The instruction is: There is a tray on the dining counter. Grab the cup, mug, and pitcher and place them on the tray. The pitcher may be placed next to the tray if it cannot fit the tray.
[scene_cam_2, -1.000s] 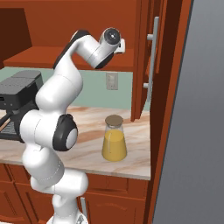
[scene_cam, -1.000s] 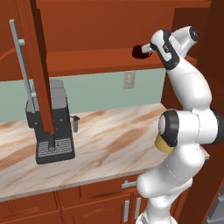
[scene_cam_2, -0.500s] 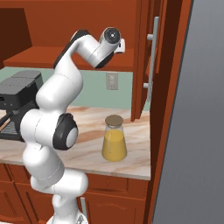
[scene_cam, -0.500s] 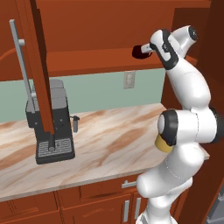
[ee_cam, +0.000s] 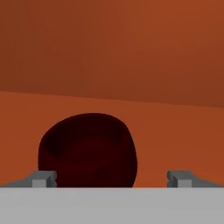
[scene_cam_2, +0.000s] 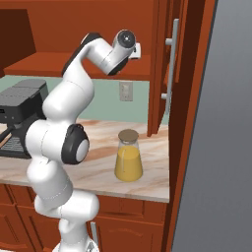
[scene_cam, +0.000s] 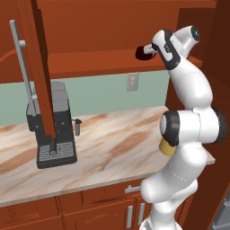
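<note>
I see the mug (ee_cam: 87, 149) as matt dark red, smooth. Pitcher (scene_cam_2: 129, 160) reads clear glossy glass, tan lid. Counter (scene_cam: 117, 148) is polished marble, cabinets (scene_cam: 94, 40) reddish wood, coffee machine (scene_cam: 50, 128) dark matt plastic.

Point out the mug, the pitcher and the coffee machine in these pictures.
mug (ee_cam: 87, 148): hand view, on its rounded dark red side, inside the cabinet.
pitcher (scene_cam_2: 129, 160): right base view, on the glass body where the orange liquid sits.
coffee machine (scene_cam: 53, 130): left base view, on its dark front above the drip grate.

One mug (ee_cam: 87, 148), one pitcher (scene_cam_2: 129, 156), one coffee machine (scene_cam: 51, 130), one wall outlet (scene_cam: 132, 82)
</note>
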Available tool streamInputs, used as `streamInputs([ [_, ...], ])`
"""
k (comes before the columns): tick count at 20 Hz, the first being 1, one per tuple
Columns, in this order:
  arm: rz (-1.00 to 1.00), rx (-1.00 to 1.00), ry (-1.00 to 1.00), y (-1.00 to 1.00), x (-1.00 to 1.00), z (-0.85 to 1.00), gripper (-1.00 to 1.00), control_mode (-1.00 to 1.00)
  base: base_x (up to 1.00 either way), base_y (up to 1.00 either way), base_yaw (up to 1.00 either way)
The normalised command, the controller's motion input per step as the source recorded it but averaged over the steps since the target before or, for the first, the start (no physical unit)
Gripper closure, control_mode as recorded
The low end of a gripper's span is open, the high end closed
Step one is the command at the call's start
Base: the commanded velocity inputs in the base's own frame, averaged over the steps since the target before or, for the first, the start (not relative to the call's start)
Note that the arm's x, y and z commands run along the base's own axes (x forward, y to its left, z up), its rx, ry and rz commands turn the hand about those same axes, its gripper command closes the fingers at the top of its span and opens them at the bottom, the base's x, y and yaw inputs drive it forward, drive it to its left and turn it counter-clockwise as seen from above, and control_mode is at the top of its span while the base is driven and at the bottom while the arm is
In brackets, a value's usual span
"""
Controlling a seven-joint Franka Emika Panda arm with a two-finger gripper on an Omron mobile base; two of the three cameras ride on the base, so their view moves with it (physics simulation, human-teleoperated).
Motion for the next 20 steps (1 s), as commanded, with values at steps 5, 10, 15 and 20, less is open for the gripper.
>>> streamInputs([
  [5, 0.00, 0.00, 0.02, 0.04, 0.09, -0.01, -1.00, -1.00, 0.00, 0.00, 0.00],
  [10, -0.01, 0.00, 0.00, 0.00, 0.01, 0.00, -1.00, -1.00, 0.00, 0.00, 0.00],
  [15, 0.00, 0.00, 0.00, 0.00, 0.00, 0.00, -1.00, -1.00, 0.00, 0.00, 0.00],
  [20, 0.00, 0.00, 0.00, 0.00, 0.00, 0.00, -1.00, -1.00, 0.00, 0.00, 0.00],
])
